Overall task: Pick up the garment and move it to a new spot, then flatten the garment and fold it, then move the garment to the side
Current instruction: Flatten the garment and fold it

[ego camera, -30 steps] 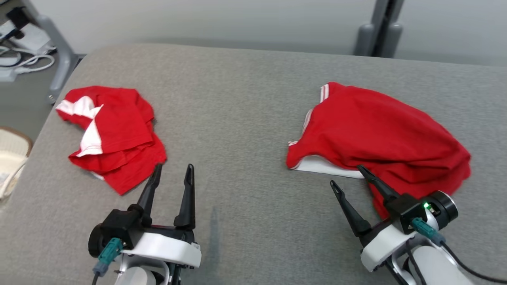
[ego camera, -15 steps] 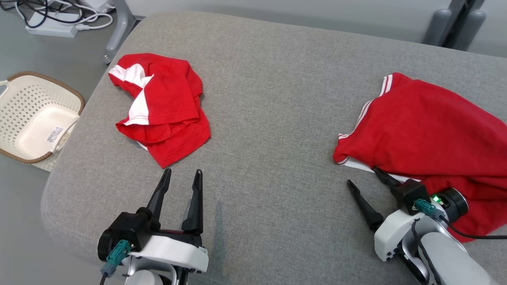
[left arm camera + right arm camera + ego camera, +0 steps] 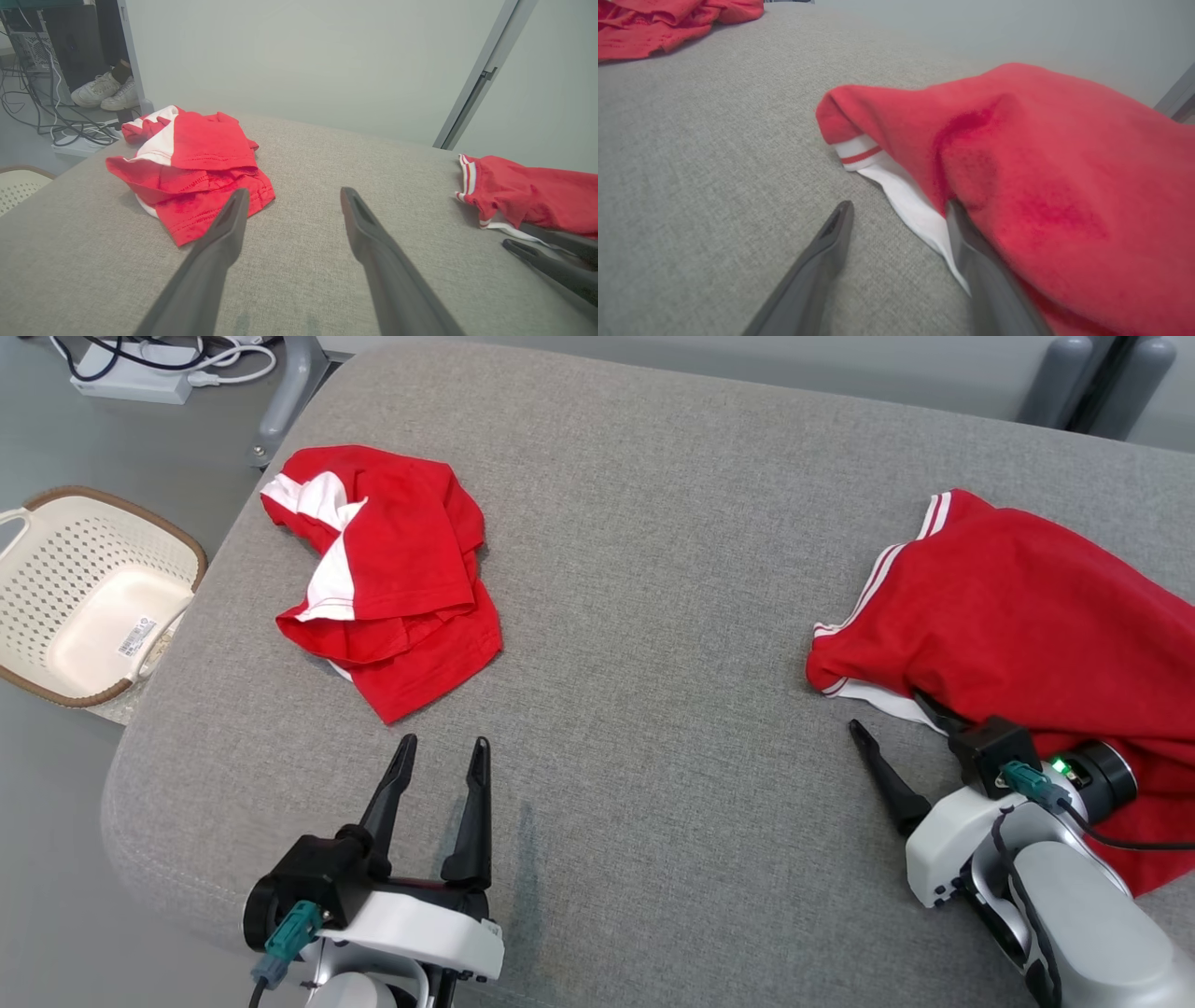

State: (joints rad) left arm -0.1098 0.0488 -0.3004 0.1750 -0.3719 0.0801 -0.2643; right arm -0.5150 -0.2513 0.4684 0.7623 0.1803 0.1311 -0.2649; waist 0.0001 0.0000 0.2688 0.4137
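I see the red garment (image 3: pixel 1018 607) bunched on the table's (image 3: pixel 653 523) right side. Right gripper (image 3: pixel 889 714): jaws apart, gripping nothing, one fingertip hidden under the garment's near edge. Left gripper (image 3: pixel 445 741): jaws apart, empty, over the table's near side. Second red shirt (image 3: pixel 392 569) lies on the table's far left; basket (image 3: pixel 84 597) sits off its left edge.

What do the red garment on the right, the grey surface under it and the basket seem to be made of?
Red garment: probably a soft matte knit; it drapes in folds. Grey surface: woven fabric, matte; a fine weave shows. Basket: likely cream plastic; perforated walls, brown rim.
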